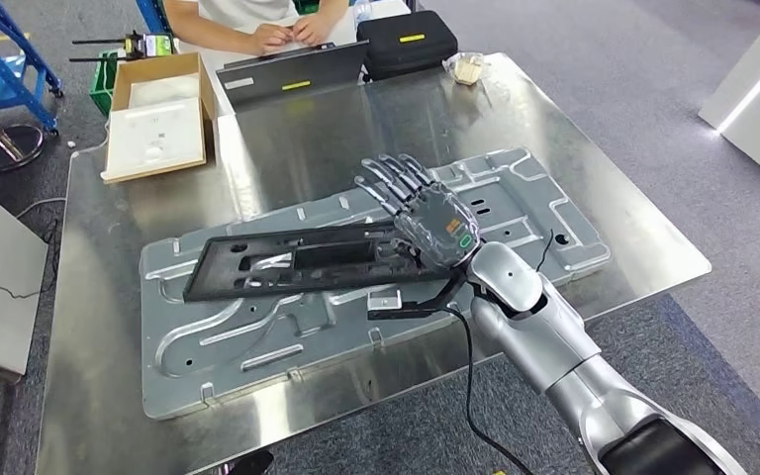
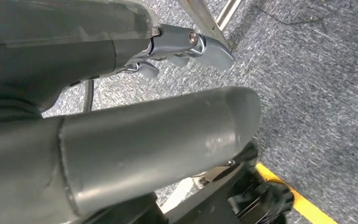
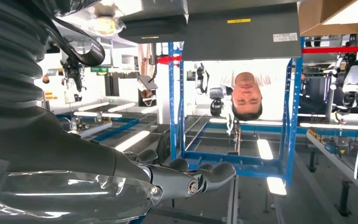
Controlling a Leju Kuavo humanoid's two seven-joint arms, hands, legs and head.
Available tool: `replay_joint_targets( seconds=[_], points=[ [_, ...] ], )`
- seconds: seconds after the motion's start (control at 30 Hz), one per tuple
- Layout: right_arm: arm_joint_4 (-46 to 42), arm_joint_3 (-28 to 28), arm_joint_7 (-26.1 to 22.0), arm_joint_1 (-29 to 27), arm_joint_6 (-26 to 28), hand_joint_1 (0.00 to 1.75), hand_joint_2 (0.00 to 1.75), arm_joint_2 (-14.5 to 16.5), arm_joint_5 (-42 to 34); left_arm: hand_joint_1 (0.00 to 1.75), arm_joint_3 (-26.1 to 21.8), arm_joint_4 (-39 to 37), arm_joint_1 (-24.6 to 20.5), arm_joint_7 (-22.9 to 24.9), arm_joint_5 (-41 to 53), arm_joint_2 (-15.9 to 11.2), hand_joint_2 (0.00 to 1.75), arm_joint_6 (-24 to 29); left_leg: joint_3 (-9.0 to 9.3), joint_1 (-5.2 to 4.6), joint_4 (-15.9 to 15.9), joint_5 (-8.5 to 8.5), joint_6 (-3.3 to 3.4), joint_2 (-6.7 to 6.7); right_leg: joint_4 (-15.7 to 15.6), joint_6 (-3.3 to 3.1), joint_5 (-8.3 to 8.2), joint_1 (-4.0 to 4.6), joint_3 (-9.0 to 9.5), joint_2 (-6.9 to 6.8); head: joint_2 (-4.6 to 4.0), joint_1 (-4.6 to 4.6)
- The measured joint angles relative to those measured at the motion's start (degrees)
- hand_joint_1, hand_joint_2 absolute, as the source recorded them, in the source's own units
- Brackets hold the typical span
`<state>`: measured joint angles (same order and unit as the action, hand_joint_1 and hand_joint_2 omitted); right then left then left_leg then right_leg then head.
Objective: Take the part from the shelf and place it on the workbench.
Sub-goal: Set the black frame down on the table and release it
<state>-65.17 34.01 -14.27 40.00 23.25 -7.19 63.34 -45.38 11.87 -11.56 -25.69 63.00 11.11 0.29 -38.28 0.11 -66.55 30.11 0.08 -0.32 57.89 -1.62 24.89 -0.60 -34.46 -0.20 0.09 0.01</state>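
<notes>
Head view: even, bright overhead light. The steel table (image 1: 594, 188) beyond the right hand (image 1: 426, 213) shows broad soft glare; shadows under the hand and the black part (image 1: 297, 262) are faint. Focus is sharp throughout, with slight bending of straight edges toward the corners. Left wrist view: dimmer, with the thumb (image 2: 158, 140) of the left hand (image 2: 121, 116) large and blurred (too close to focus) and the carpet (image 2: 317, 84) grainy. Right wrist view: strong backlight past the fingers (image 3: 205, 175), with blown-out white areas and reflected strip lights.

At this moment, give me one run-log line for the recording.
stage: part placed | black part lying on metal panel on workbench | right hand open above part's end | left hand hanging near floor
</notes>
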Motion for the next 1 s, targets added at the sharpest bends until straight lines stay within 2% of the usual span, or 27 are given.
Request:
replay_joint_targets(
  seconds=[0.03, 0.07, 0.1, 0.13, 0.2, 0.23, 0.27, 0.33, 0.4, 0.47, 0.53, 0.57, 0.6, 0.63, 0.67, 0.73, 0.77, 0.8, 0.9, 0.93, 1.0],
  points=[
    [-0.02, 0.0, 0.0, -0.15, 0.05, 0.0, 1.75, 0.02, -0.03, 0.0, 0.0, 0.0, 0.06, 0.0, 0.0, -0.01, 0.0, 0.01, -1.79, 0.15, -3.91, 1.68, -0.24, 0.0, 0.03, -0.06, 0.0, 0.0, -0.03, -0.03, 0.0, -0.01],
    [-0.01, 0.0, 0.0, -0.34, 0.08, 0.0, 1.75, 0.04, -0.04, 0.0, 0.0, 0.0, 0.14, 0.01, 0.01, -0.02, 0.0, 0.02, -3.17, 0.31, -6.87, 2.63, -0.45, 0.01, 0.07, -0.07, 0.02, 0.0, -0.05, -0.04, 0.0, -0.01],
    [-0.02, 0.0, 0.0, -0.51, 0.13, 0.0, 1.75, 0.04, -0.04, 0.0, 0.0, 0.0, 0.22, 0.01, 0.01, -0.04, 0.0, 0.02, -3.63, 0.43, -7.83, 2.45, -0.61, 0.02, 0.15, -0.05, 0.04, -0.02, -0.07, -0.04, 0.0, -0.01],
    [-0.02, 0.0, 0.02, -0.62, 0.22, 0.0, 1.75, 0.04, -0.04, 0.0, 0.0, 0.0, 0.26, 0.01, 0.01, -0.06, 0.0, 0.02, -2.93, 0.55, -6.41, 1.19, -0.68, 0.03, 0.27, 0.01, 0.1, -0.04, -0.08, -0.01, -0.01, -0.01],
    [-0.05, 0.0, 0.07, -0.69, 0.56, 0.0, 1.75, 0.07, -0.05, 0.0, 0.0, 0.0, 0.2, 0.01, 0.01, -0.13, 0.0, 0.05, 0.9, 0.67, 1.33, -2.56, -0.53, 0.07, 0.61, 0.3, 0.31, -0.12, -0.08, 0.08, -0.01, -0.01],
    [-0.1, 0.0, 0.12, -0.68, 0.78, 0.0, 1.75, 0.09, -0.09, 0.0, 0.0, 0.0, 0.12, 0.01, 0.01, -0.16, 0.0, 0.08, 2.74, 0.6, 4.96, -3.81, -0.33, 0.09, 0.78, 0.53, 0.42, -0.04, -0.13, 0.13, -0.01, 0.0],
    [-0.15, 0.0, 0.16, -0.69, 1.02, 0.0, 1.75, 0.13, -0.18, 0.0, 0.0, 0.0, 0.06, 0.01, 0.01, -0.17, 0.0, 0.12, 3.9, 0.51, 7.31, -4.42, -0.08, 0.08, 0.88, 0.82, 0.46, 0.04, -0.22, 0.15, -0.01, -0.01],
    [-0.36, -0.01, 0.21, -0.85, 1.67, 0.0, 1.75, 0.19, -0.6, 0.0, 0.0, 0.0, 0.03, 0.04, -0.01, -0.19, 0.0, 0.23, 4.37, 0.27, 8.36, -4.51, 0.45, 0.01, 0.79, 1.46, 0.36, 0.22, -0.33, 0.18, -0.01, 0.01],
    [-0.86, -0.13, 0.21, -1.3, 2.73, 0.0, 1.75, 0.2, -1.44, 0.0, 0.0, 0.0, 0.07, 0.09, -0.05, -0.19, 0.0, 0.37, 4.43, 0.46, 8.77, -4.88, 1.15, 0.02, 0.97, 2.09, 0.6, 0.15, -0.39, 0.21, 0.0, 0.01],
    [-1.76, -0.7, 0.02, -2.18, 4.31, 0.0, 1.75, 0.19, -2.69, 0.0, 0.0, 0.0, 0.02, 0.18, -0.11, -0.18, 0.0, 0.55, 4.57, 0.7, 9.24, -5.22, 1.84, 0.13, 4.29, 2.59, 2.89, 0.01, -1.81, 0.23, 0.0, 0.01],
    [-3.02, -1.68, -0.64, -3.88, 6.02, 0.0, 1.75, 0.21, -4.08, 0.0, 0.0, 0.0, -0.01, 0.36, -0.19, -0.18, 0.0, 0.78, 4.53, 0.65, 9.27, -5.24, 2.16, 0.18, 11.59, 2.95, 6.65, -0.12, -5.14, 0.23, -0.01, 0.02],
    [-3.73, -2.2, -1.17, -5.09, 6.78, 0.0, 1.75, 0.24, -4.71, 0.0, 0.0, 0.0, 0.01, 0.45, -0.23, -0.18, 0.0, 0.88, 4.53, 0.62, 9.25, -5.22, 2.2, 0.15, 14.97, 3.08, 7.87, -0.16, -6.75, 0.22, -0.02, 0.02],
    [-4.56, -2.69, -1.75, -6.47, 7.5, 0.0, 1.75, 0.32, -5.22, 0.0, 0.0, 0.0, 0.03, 0.54, -0.26, -0.18, 0.0, 0.97, 4.54, 0.61, 9.21, -5.18, 2.23, 0.08, 16.72, 3.13, 8.06, -0.18, -7.63, 0.21, -0.02, 0.02],
    [-5.45, -3.17, -2.31, -7.85, 8.16, 0.0, 1.75, 0.42, -5.59, 0.0, 0.0, 0.0, 0.05, 0.59, -0.28, -0.18, 0.0, 1.04, 4.55, 0.61, 9.14, -5.13, 2.22, 0.0, 16.21, 3.1, 7.11, -0.19, -7.44, 0.21, -0.01, 0.02],
    [-6.36, -3.6, -2.72, -9.06, 8.72, 0.0, 1.75, 0.56, -5.78, 0.0, 0.0, 0.0, 0.06, 0.64, -0.29, -0.18, 0.0, 1.08, 4.57, 0.6, 9.04, -5.05, 2.16, -0.09, 13.41, 2.97, 5.27, -0.18, -6.14, 0.2, -0.01, 0.02],
    [-8.17, -4.29, -3.1, -10.86, 9.69, 0.0, 1.75, 0.94, -5.65, 0.0, 0.0, 0.0, 0.03, 0.94, -0.33, -0.18, 0.0, 1.11, 4.53, 0.48, 8.7, -4.74, 1.82, -0.15, 5.35, 2.53, 1.78, -0.01, -2.29, 0.18, 0.0, 0.02],
    [-8.91, -4.51, -3.15, -11.56, 10.09, 0.0, 1.75, 1.21, -5.42, 0.0, 0.0, 0.0, -0.01, 1.22, -0.39, -0.18, 0.0, 1.11, 4.48, 0.38, 8.55, -4.59, 1.58, -0.13, 2.64, 2.27, 0.93, 0.11, -1.03, 0.19, 0.0, 0.02],
    [-9.53, -4.69, -3.15, -12.21, 10.43, 0.0, 1.75, 1.46, -5.16, 0.0, 0.0, 0.0, -0.07, 1.53, -0.46, -0.18, 0.0, 1.11, 4.43, 0.29, 8.46, -4.48, 1.33, -0.1, 1.3, 2.05, 0.71, 0.26, -0.45, 0.21, 0.0, 0.01],
    [-10.64, -5.14, -3.17, -13.76, 10.82, 0.0, 1.75, 1.96, -4.67, 0.0, 0.0, 0.0, -0.15, 2.12, -0.63, -0.18, 0.0, 1.11, 4.45, 0.27, 8.34, -4.21, 0.48, -0.06, 0.87, 1.22, 0.57, 0.24, -0.37, 0.29, 0.0, 0.01],
    [-10.92, -5.27, -3.17, -13.98, 10.83, 0.0, 1.75, 2.1, -4.58, 0.0, 0.0, 0.0, -0.15, 2.22, -0.67, -0.18, 0.0, 1.11, 4.12, 0.32, 7.53, -3.5, 0.16, -0.04, 0.68, 0.83, 0.37, 0.11, -0.28, 0.25, -0.01, 0.01],
    [-11.33, -5.43, -3.17, -14.12, 10.84, 0.0, 1.75, 2.49, -4.48, 0.0, 0.0, 0.0, -0.2, 2.59, -0.74, -0.18, 0.0, 1.11, 2.1, 0.49, 2.72, -0.24, -0.35, 0.0, 0.41, 0.25, 0.01, -0.1, -0.2, 0.14, -0.01, -0.01]
  ],
)
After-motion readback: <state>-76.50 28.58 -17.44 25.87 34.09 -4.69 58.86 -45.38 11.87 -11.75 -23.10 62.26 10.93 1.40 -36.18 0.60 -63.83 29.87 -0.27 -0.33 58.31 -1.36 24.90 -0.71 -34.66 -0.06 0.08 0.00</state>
